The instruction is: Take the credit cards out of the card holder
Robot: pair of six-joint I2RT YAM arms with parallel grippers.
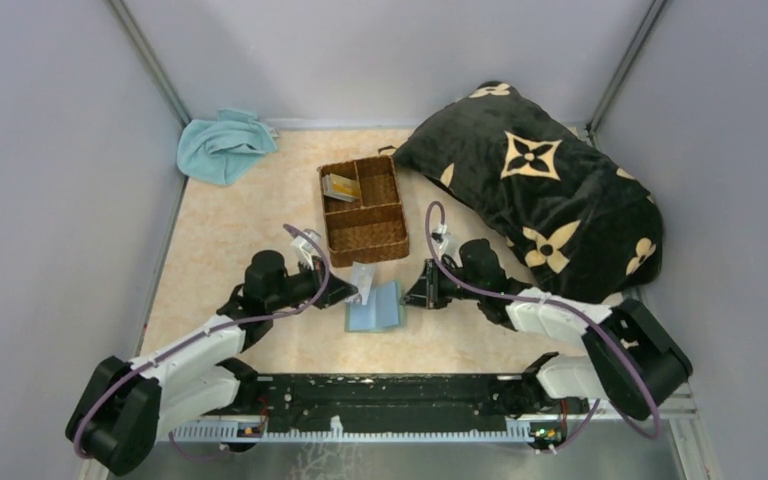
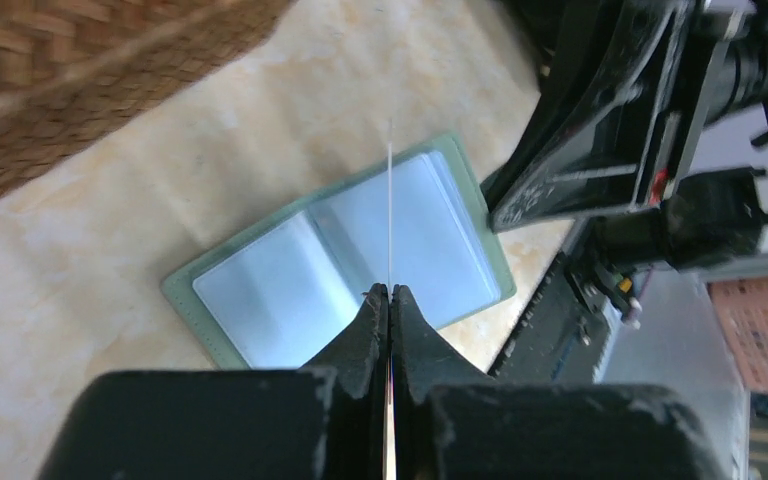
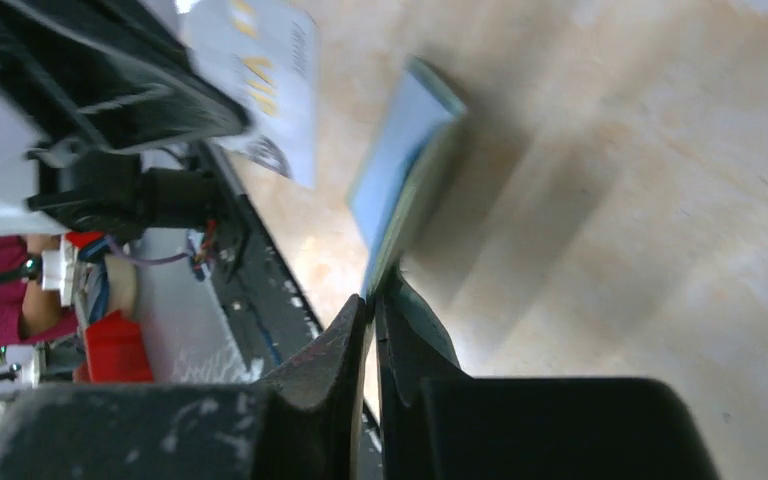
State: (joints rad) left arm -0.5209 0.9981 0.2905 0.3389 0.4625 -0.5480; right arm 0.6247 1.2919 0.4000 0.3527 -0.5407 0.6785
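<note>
The card holder (image 1: pixel 376 309) is held open above the table, grey-green with pale blue pockets (image 2: pixel 290 280). My left gripper (image 2: pixel 390 292) is shut on a credit card (image 2: pixel 390 200), seen edge-on as a thin pale line above the open wallet. The top view shows this card (image 1: pixel 363 277) held upright at the left gripper (image 1: pixel 353 288), over the wallet's far left corner. In the right wrist view the card (image 3: pixel 265 70) is white with gold print. My right gripper (image 3: pixel 372 298) has the wallet's right edge (image 3: pixel 405 190) between its fingers. The right gripper (image 1: pixel 412 296) stands at that edge.
A brown wicker basket (image 1: pixel 364 240) with three compartments stands just behind the wallet, with cards (image 1: pixel 340 187) in its far left part. A black patterned pillow (image 1: pixel 545 190) fills the right back. A light-blue towel (image 1: pixel 222 145) lies at the back left corner.
</note>
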